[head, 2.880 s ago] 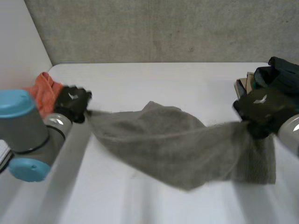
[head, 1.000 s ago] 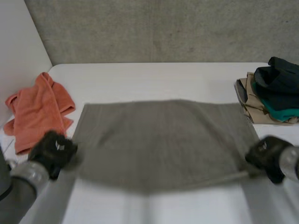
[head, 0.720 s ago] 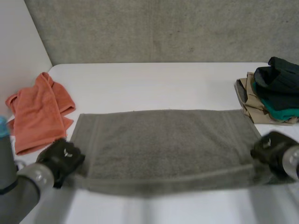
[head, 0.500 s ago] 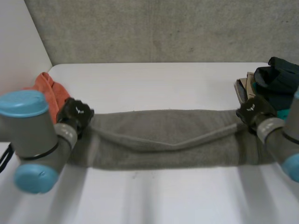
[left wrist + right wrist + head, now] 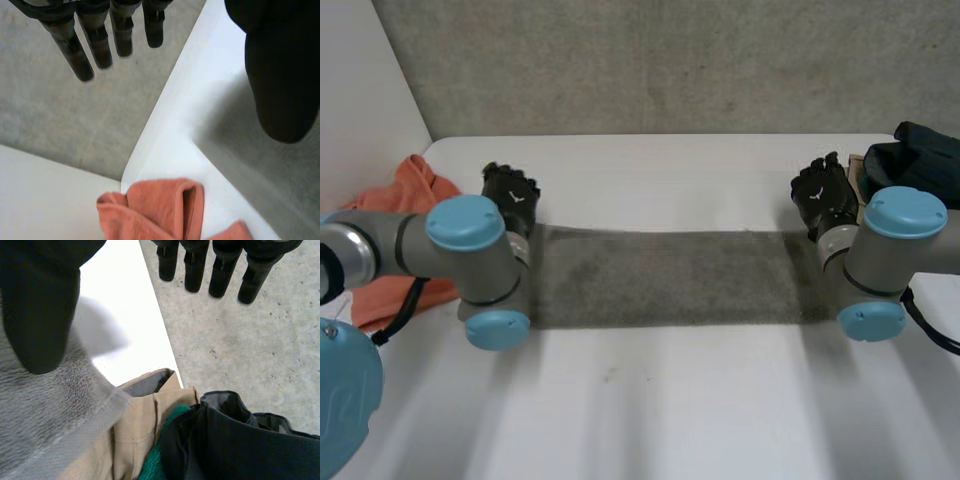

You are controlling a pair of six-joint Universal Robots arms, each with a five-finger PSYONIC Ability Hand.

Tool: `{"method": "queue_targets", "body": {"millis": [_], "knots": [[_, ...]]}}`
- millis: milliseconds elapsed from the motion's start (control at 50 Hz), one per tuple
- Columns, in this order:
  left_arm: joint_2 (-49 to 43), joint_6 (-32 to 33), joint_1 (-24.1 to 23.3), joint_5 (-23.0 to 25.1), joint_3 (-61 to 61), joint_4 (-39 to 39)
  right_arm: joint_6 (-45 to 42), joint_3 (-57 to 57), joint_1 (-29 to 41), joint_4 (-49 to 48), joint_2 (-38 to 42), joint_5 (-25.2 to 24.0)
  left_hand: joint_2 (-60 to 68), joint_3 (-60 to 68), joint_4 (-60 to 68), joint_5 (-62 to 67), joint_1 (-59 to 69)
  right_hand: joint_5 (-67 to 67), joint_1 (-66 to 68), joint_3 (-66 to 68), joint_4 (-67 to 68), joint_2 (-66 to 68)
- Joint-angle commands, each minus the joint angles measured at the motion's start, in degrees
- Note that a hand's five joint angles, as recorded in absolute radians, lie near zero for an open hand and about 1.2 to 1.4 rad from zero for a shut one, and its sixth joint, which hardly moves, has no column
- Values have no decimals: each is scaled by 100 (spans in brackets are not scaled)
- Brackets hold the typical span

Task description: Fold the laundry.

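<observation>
Head view: grey towel on table

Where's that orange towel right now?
In the head view, the orange towel lies at the table's left edge, partly behind the left arm, just left of the folded grey towel.

The left arm and right arm are round grey tubes with light-blue caps, and the left hand and right hand are black with long thin fingers.

White table, rough grey concrete wall behind, plain white wall at left
</observation>
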Motion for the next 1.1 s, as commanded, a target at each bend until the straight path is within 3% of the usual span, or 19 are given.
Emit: {"method": "queue_targets", "body": {"millis": [20, 100, 200, 280, 400, 660, 700, 740, 760, 920, 1000, 1100], "knots": [[200, 85, -354, 24, -345, 108, 574, 610, 10, 100, -692, 235, -382, -426, -394, -449, -89, -270, -299, -291, -319, -250], [657, 50, -407, 33, -723, 90, 1277, 1199, -70, 319, -1403, 104, -382, -426, -394, -449, -89, -270, -299, -291, -319, -250], [1228, -3, -407, 59, -1338, 99, 1963, 1840, -402, 1441, -2317, -589, -382, -426, -394, -449, -89, -270, -299, -291, -319, -250], [1659, -99, -398, 59, -1865, 117, 2157, 2148, -999, 2259, -2503, -1099, -382, -426, -394, -449, -89, 72, 43, 50, 22, 92], [1914, -582, -416, 77, -2349, 117, 2166, 2456, -1405, 2517, -2495, -1540, -382, -426, -394, -449, -89, 1016, 987, 994, 967, 1036], [1906, -794, -425, 86, -2446, 117, 2061, 2483, -1564, 1805, -1906, -1514, -382, -426, -394, -449, -89, 2125, 2096, 2104, 2076, 2145], [1914, -794, -425, 86, -2446, 117, 2061, 2430, -1581, 1770, -1792, -1505, -382, -426, -394, -449, -89, 3416, 3387, 3394, 3367, 3436], [1914, -794, -425, 86, -2446, 117, 2052, 2395, -1616, 1779, -1739, -1470, -382, -426, -394, -449, -89, 6265, 6235, 6243, 6215, 6284], [1923, -794, -425, 77, -2455, 117, 2052, 2395, -1704, 1752, -1756, -1365, -382, -426, -394, -449, -89, 6726, 6697, 6704, 6676, 6746], [2099, -794, -477, 77, -2543, 117, 1798, 2694, -2222, 1594, -2283, -916, -382, -426, -394, -449, -89, 6730, 6701, 6709, 6681, 6750], [2204, -794, -477, 77, -2604, 117, 1148, 2808, -2706, 1594, -2512, -872, -382, -426, -394, -449, -89, 6730, 6701, 6709, 6681, 6750], [2318, -794, -460, 86, -2692, 117, 471, 2747, -2795, 1550, -2582, -846, -382, -426, -394, -449, -89, 6730, 6701, 6709, 6681, 6750]]}}
